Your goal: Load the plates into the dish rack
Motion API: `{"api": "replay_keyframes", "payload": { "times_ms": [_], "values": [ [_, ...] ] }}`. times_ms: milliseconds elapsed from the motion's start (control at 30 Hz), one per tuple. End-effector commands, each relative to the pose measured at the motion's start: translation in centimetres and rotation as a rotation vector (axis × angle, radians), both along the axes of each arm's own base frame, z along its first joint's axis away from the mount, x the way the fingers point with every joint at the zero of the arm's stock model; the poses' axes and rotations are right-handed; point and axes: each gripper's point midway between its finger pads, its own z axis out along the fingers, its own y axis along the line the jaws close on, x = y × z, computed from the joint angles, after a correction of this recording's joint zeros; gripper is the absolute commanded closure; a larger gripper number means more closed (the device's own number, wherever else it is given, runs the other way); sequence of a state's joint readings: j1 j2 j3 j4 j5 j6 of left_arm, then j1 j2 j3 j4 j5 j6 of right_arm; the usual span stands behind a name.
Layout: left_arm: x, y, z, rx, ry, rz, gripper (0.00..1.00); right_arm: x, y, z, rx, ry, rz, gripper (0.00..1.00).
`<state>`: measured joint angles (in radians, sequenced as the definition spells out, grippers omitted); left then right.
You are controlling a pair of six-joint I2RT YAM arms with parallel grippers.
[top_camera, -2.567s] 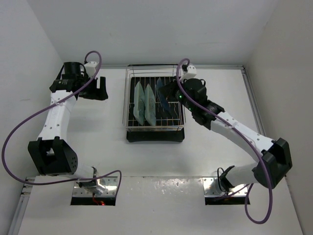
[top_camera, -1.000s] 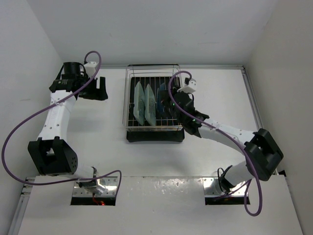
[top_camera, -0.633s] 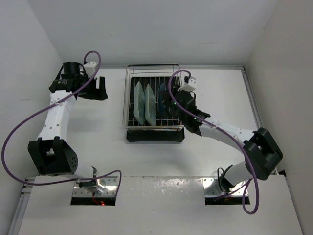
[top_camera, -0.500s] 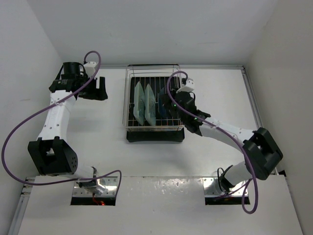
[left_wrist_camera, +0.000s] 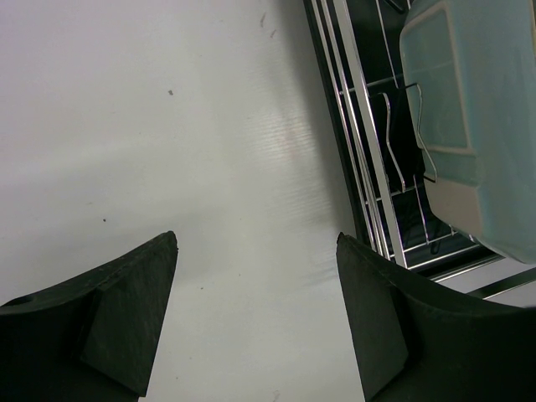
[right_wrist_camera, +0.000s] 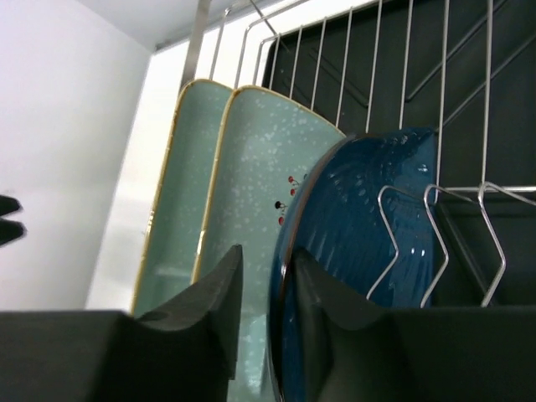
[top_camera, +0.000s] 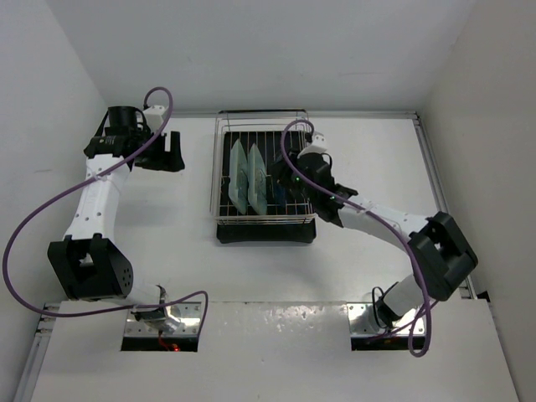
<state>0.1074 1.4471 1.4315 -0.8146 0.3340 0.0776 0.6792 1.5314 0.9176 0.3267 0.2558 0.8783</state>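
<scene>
The dish rack (top_camera: 219, 167) stands at the table's middle back. Two mint-green plates (top_camera: 238, 176) (top_camera: 257, 180) stand upright in its left slots. The dark blue plate (top_camera: 276, 172) stands upright just to their right. In the right wrist view the blue plate (right_wrist_camera: 360, 226) sits behind wire dividers next to the mint plates (right_wrist_camera: 260, 167). My right gripper (right_wrist_camera: 266, 251) straddles its rim; one finger touches the plate and a gap shows at the other, so the jaws are open. My left gripper (left_wrist_camera: 255, 243) is open and empty over bare table, left of the rack (left_wrist_camera: 360, 151).
White walls close in the table on the left, back and right. The rack's black drip tray (top_camera: 266, 231) sticks out at its near side. The right arm (top_camera: 377, 219) reaches diagonally across the table's right half. The left arm (top_camera: 96, 197) stands along the left side.
My right gripper has moved down into the rack with the blue plate, which now stands beside the mint plates. The left arm has not moved.
</scene>
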Motion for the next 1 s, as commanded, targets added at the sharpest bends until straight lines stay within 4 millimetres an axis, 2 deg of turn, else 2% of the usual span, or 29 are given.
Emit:
{"api": "replay_keyframes", "payload": {
  "times_ms": [0, 67, 333, 433, 700, 800, 833, 967],
  "values": [
    [0.1, 0.3, 2.6, -0.002, -0.079, 0.002, 0.19, 0.7, 1.7, 2.1, -0.006, -0.043, 0.078, 0.67],
    [0.1, 0.3, 2.6, -0.002, -0.079, 0.002, 0.19, 0.8, 2.1, 2.7, -0.029, -0.051, 0.106, 0.62],
    [0.1, 0.3, 2.6, -0.002, -0.079, 0.002, 0.19, 0.4, 3.2, 5.5, -0.104, -0.122, 0.189, 0.6],
    [0.1, 0.3, 2.6, -0.002, -0.079, 0.002, 0.19, 0.0, 3.5, 5.6, -0.123, -0.121, 0.211, 0.6],
    [0.1, 0.3, 2.6, -0.002, -0.079, 0.002, 0.19, -0.8, 5.3, 3.3, -0.155, -0.027, 0.294, 0.63],
    [0.1, 0.3, 2.6, -0.002, -0.079, 0.002, 0.19, -0.9, 5.9, 3.0, -0.18, -0.001, 0.338, 0.63],
    [0.1, 0.3, 2.6, -0.002, -0.079, 0.002, 0.19, -0.8, 6.1, 3.5, -0.174, -0.006, 0.338, 0.63],
    [0.1, 0.6, 2.6, -0.002, -0.079, 0.011, 0.19, -0.6, 4.8, 3.4, -0.192, -0.011, 0.297, 0.6]
  ]
}}
